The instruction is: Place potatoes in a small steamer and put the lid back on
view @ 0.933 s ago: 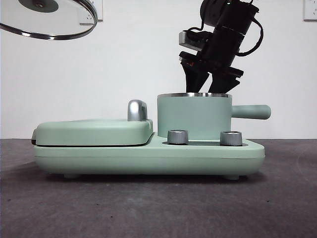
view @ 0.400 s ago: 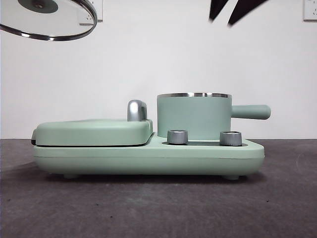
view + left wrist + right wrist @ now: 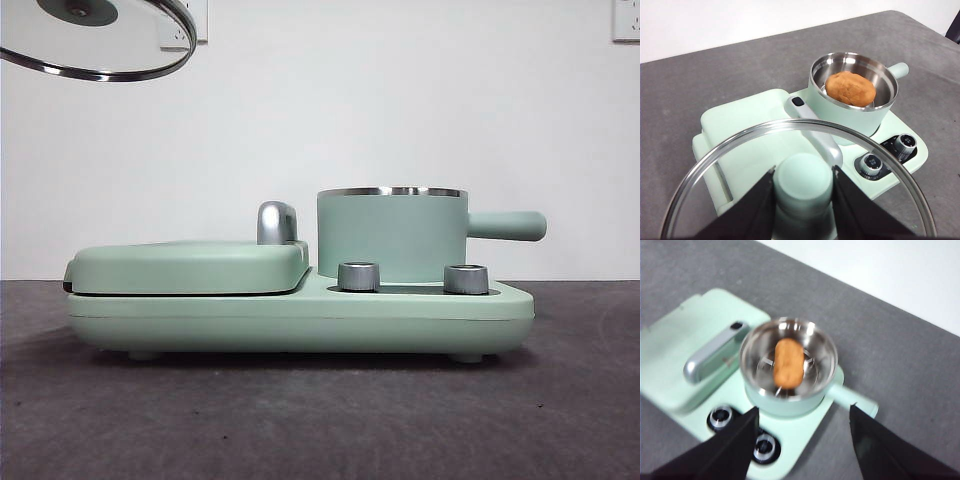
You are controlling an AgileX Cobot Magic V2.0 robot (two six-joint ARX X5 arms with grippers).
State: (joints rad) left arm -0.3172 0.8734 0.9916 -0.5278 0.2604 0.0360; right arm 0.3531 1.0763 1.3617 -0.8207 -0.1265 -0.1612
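Up front, front view: lid (image 3: 98, 40) hangs at upper left of frame, small steamer (image 3: 392, 234) uncovered at centre right. Left wrist view: left gripper (image 3: 803, 187) jaws pinching lid knob; potato (image 3: 850, 88) inside steamer. Right wrist view: right gripper (image 3: 802, 430) jaws spread wide above steamer, holding nothing.

"Where did the potato (image 3: 850, 88) lie?"

"Inside the small steamer (image 3: 392, 235), which stood on the cooker base (image 3: 300, 315), behind two knobs (image 3: 359, 276), right of the griddle cover (image 3: 187, 266)."

"And the lid (image 3: 97, 38)?"

"Held high by the left gripper (image 3: 803, 192), above the cover."
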